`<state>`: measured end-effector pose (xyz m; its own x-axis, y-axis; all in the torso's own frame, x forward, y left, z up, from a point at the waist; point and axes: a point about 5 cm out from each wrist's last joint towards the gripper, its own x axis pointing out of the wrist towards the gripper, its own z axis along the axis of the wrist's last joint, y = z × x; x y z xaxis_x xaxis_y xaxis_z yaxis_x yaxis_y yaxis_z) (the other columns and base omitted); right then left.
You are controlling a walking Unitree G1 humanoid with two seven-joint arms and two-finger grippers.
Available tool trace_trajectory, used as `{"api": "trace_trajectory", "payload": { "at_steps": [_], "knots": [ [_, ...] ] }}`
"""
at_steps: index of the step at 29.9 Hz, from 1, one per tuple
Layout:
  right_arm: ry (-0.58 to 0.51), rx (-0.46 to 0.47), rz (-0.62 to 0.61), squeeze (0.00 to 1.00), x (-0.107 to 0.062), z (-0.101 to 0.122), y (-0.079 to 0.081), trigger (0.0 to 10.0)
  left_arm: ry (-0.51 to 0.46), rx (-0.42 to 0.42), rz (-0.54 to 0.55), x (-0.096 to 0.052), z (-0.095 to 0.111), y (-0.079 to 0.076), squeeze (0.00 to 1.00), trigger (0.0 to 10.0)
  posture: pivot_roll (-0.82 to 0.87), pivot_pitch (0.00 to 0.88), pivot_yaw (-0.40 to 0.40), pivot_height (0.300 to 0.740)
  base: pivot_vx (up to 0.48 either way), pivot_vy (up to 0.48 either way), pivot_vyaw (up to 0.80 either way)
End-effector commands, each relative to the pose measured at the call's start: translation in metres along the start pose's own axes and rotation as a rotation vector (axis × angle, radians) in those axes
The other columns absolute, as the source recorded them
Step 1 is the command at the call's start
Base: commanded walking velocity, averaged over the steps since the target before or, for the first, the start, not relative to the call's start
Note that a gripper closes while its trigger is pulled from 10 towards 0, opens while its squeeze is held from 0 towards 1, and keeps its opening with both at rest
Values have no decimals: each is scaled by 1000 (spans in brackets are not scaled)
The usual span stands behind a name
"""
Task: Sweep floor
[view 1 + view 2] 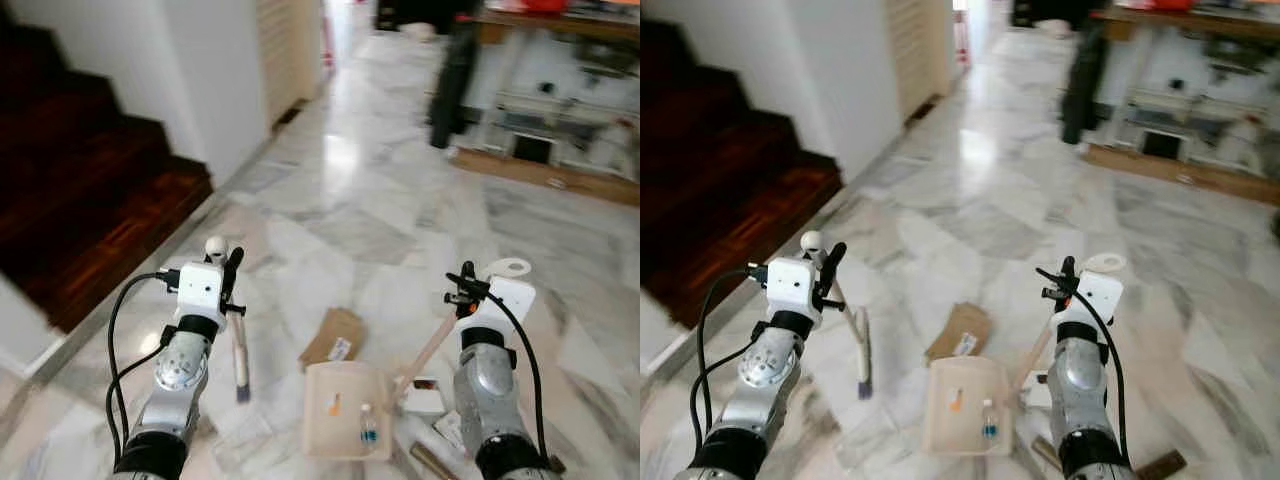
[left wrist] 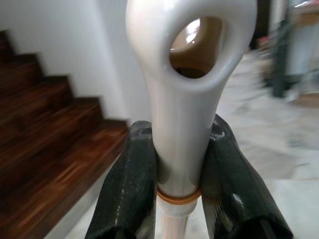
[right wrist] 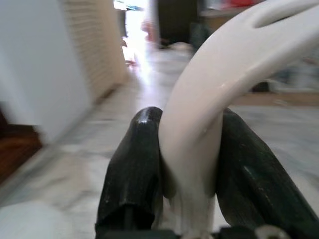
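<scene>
I'm gripping the broom handle (image 2: 187, 119) in the left gripper (image 1: 232, 272), dustpan handle (image 3: 209, 124) clenched in the right gripper (image 1: 467, 283). Dustpan (image 1: 345, 410) is sitting on the marble floor (image 1: 360, 200), cardboard scrap (image 1: 335, 335) just beyond it. I'm keeping the pan lip flat, brushing toward it.

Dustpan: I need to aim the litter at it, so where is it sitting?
In the left eye view the dustpan rests on the marble floor low and centre between both arms, just in front of the brown cardboard piece.
</scene>
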<state>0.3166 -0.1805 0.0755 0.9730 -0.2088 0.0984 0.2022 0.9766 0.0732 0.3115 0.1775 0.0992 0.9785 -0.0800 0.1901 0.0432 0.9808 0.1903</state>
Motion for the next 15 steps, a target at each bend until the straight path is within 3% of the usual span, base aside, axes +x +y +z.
{"api": "trace_trajectory", "payload": {
  "at_steps": [1, 13, 15],
  "knots": [
    [-38, 24, -14, 0, 3, 8, -1, 10000, -41, 11, -11, 3, 7, -2, 0, 10000, 104, 0, -2, 740, 0, 0, 800],
    [-15, 30, -3, 0, -2, 2, 1, 10000, -38, -4, -20, 0, 6, -10, 0, 10000, 114, 0, -13, 740, 0, 0, 800],
    [-15, 32, -2, 0, -2, 1, 1, 10000, -36, -5, -18, -1, 5, -9, 0, 10000, 115, 0, -15, 740, 0, 0, 250]
  ]
}}
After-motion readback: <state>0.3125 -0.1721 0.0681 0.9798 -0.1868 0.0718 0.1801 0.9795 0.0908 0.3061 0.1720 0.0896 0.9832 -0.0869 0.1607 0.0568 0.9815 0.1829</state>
